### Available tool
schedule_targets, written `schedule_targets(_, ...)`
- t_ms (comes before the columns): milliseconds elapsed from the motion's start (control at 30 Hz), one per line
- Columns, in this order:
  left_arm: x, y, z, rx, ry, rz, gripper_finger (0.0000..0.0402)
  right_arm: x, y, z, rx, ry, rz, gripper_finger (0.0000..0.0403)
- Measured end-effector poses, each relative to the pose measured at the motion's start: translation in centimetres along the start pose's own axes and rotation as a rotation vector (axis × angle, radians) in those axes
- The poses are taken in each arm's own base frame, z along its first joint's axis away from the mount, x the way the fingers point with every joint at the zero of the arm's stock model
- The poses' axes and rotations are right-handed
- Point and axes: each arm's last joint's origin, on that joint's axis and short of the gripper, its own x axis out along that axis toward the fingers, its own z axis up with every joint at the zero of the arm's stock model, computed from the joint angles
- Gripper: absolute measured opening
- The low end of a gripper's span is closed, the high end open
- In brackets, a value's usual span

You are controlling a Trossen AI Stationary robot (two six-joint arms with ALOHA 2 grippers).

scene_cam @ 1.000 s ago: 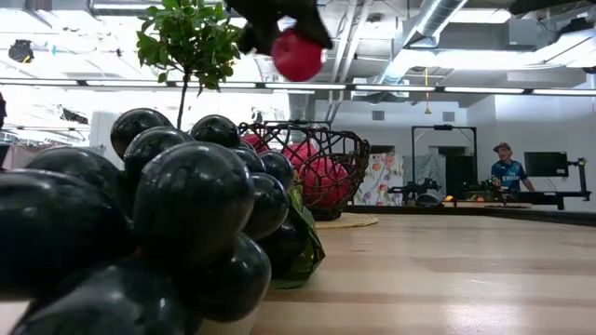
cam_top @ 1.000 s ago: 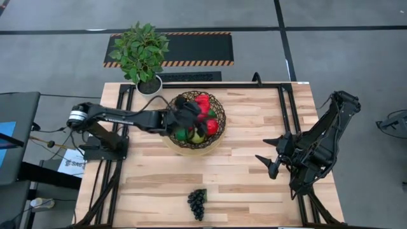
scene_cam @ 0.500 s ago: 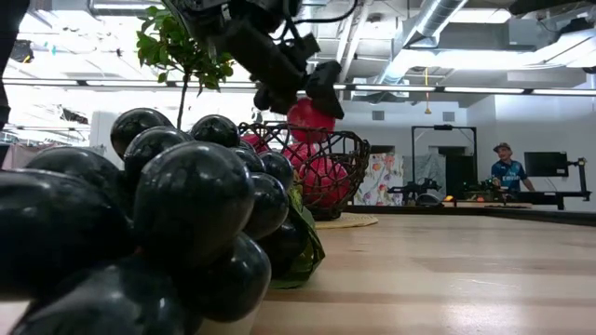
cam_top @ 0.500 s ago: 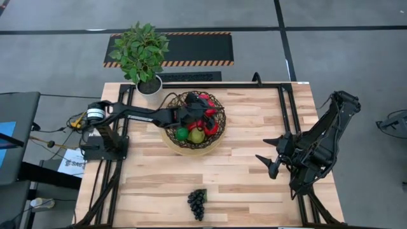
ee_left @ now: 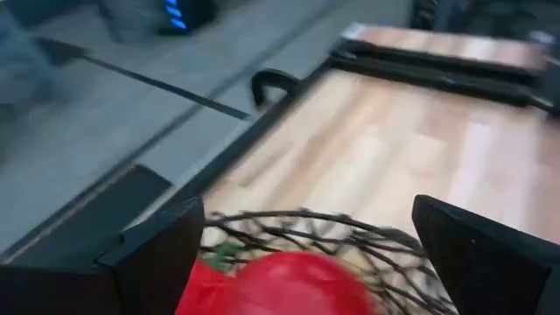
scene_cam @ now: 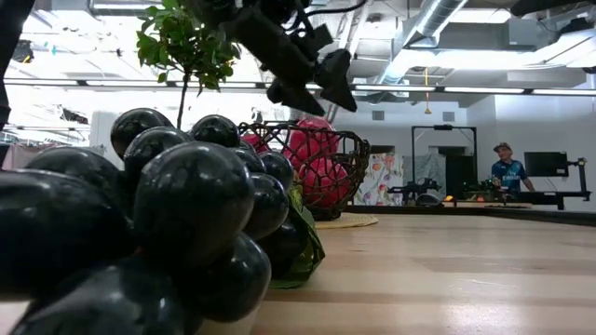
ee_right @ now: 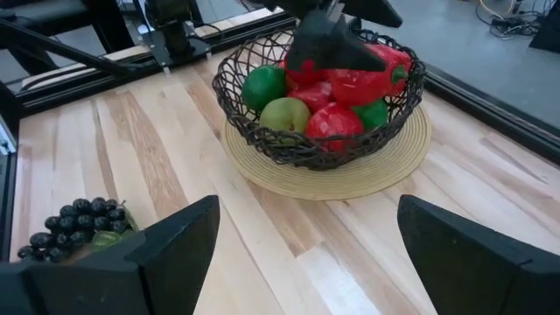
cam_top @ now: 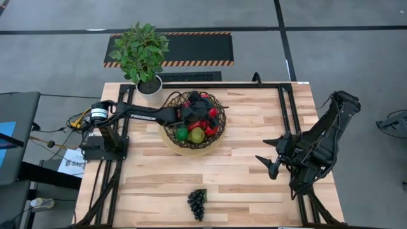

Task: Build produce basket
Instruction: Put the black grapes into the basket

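Note:
The basket (cam_top: 193, 137), dark woven wire on a tan round base, stands at the table's far middle and holds red, green and yellow-green produce. My left gripper (cam_top: 203, 106) hangs open just above it (scene_cam: 321, 98). A red piece (ee_left: 280, 284) (scene_cam: 312, 140) lies on the pile below the gap between its fingers. The dark grape bunch (cam_top: 197, 203) lies on the table near the front edge (ee_right: 79, 223). My right gripper (cam_top: 267, 166) waits open at the table's right, holding nothing (ee_right: 306, 262).
A potted green plant (cam_top: 143, 54) stands at the far left corner, close behind the basket. Bare wood lies between the basket and the grape bunch. A black frame rail (cam_top: 210, 84) runs along the far edge. A person (scene_cam: 507, 167) stands far off in the room.
My left gripper carried a red piece down and toward the far edge, over the basket, then opened and let go. The red piece has dropped onto the pile in the basket. My right arm kept still.

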Motion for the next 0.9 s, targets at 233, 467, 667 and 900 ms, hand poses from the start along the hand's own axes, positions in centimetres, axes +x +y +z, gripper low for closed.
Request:
schedule_targets(233, -4.2, -2.5, 2.4, 0.084, 0.277, -0.460, 0.0396, 0.0, 0.1, 0.0, 0.006, 0.001, 0.004, 0.0368)
schedule_targets(467, -12.3, -10.8, -0.8, 0.260, 0.412, -0.738, 0.0396, 0.0, 0.0, 0.0, 0.005, 0.006, 0.004, 0.0368)
schedule_targets(667, -18.8, -15.7, -2.8, 0.223, 0.264, -0.634, 0.0396, 0.0, 0.1, 0.0, 0.009, 0.006, 0.006, 0.0368)
schedule_targets(900, -23.2, -18.9, -6.6, -0.059, 0.120, -0.332, 0.0396, 0.0, 0.1, 0.0, 0.009, 0.006, 0.006, 0.0368)
